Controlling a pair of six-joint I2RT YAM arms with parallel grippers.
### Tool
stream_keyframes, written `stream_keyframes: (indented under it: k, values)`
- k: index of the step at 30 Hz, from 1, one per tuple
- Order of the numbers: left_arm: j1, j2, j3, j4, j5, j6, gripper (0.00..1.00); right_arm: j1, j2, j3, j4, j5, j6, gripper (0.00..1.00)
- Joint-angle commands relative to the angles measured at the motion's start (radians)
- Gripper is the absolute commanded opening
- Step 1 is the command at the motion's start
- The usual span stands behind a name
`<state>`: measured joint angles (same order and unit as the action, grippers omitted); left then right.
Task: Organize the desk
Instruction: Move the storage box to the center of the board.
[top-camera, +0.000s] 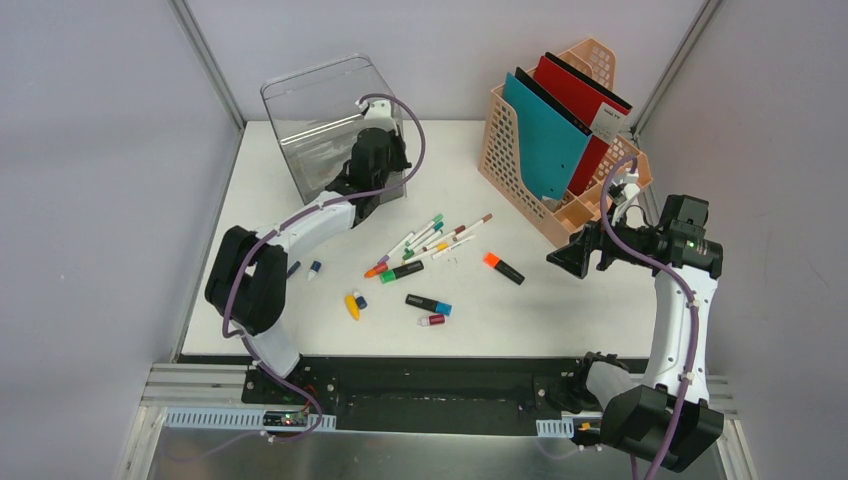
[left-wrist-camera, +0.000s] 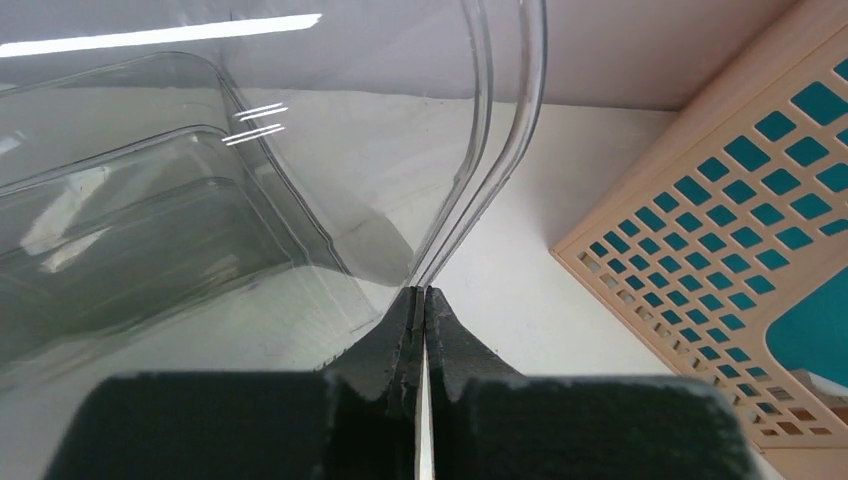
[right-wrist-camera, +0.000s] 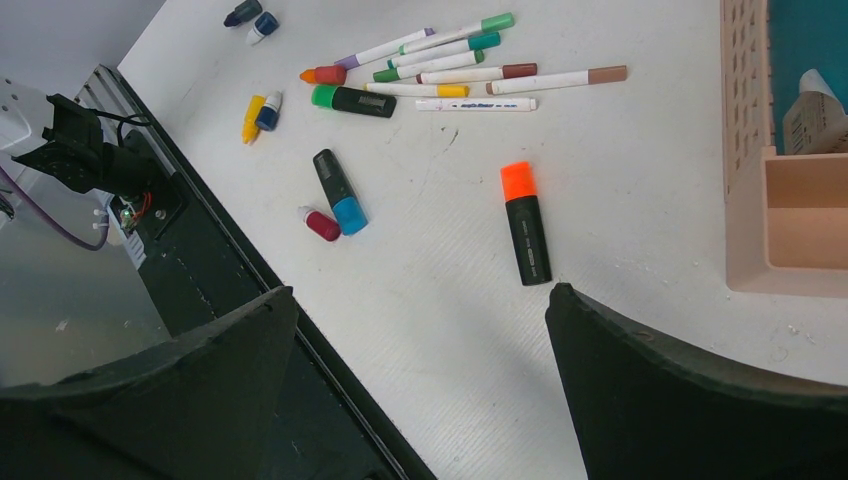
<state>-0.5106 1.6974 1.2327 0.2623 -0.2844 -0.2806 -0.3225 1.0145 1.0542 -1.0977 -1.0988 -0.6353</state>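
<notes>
The desk (top-camera: 560, 310), a flat white rectangular tabletop, spans the work area ahead of both arm bases, with its black and aluminium rail along the near edge. At the far left corner, the left gripper (left-wrist-camera: 420, 305) has its fingers pressed together on the thin wall of the rounded-corner clear plastic bin (top-camera: 320, 110). The bin looks tilted, but the views do not confirm whether it rests flat on its base. The right gripper (right-wrist-camera: 420, 290) hovers with its fingers wide apart above the black highlighter with an orange cap (right-wrist-camera: 527, 228), which lies just beside the peach perforated file organiser (top-camera: 545, 180). A loose cluster of felt-tip markers (top-camera: 430, 240) lies mid-desk, between the bin and the organiser. Hazards, as judged from this state:
- The smooth bin wall offers little grip, so a fast lift or swing could let it slide out of the fingers and drop.
- A bin carried low toward the centre could sweep the markers and roll them toward the rail.
- A skewed descent on the highlighter could push its body away from the fingers or drive a fingertip into the desk or the organiser wall.
</notes>
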Motion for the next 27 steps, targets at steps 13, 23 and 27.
stream_keyframes:
  k: [13,23,27]
  values:
    - [-0.019,-0.213,-0.133,-0.032,0.327,0.06,0.67,0.009,-0.015,0.002,0.008,-0.014,-0.038,0.99]
    - [-0.014,-0.427,-0.382,-0.034,0.481,0.056,0.78,0.008,-0.023,-0.003,0.004,-0.037,-0.057,0.99]
    - [-0.007,-0.479,-0.458,-0.04,0.502,0.029,0.78,0.008,-0.027,-0.006,0.004,-0.042,-0.065,0.99]
